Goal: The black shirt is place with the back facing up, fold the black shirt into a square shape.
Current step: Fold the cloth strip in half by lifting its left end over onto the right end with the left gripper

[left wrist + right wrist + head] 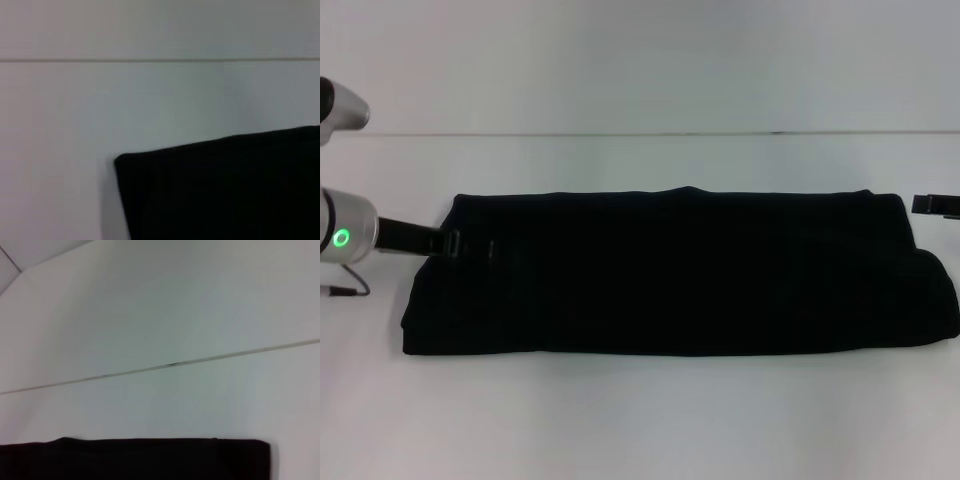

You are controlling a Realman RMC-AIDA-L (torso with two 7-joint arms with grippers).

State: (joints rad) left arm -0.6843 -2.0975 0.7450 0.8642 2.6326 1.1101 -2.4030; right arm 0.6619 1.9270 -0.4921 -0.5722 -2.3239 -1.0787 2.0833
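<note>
A black shirt point(680, 272), folded into a long band, lies flat across a white worktop point(640, 420), with the left pincer point(470, 245) over its left end and the right pincer point(935, 205) just beside its far right corner, both grips impossible to tell.

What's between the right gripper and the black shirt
Only bare white table. In the head view the right gripper sits just off the black shirt, past its far right corner, with a thin strip of tabletop showing between them.

The right pincer point(935, 206) is cut off at the edge; the left pincer point(470, 245) blends into the black shirt point(670, 275).
</note>
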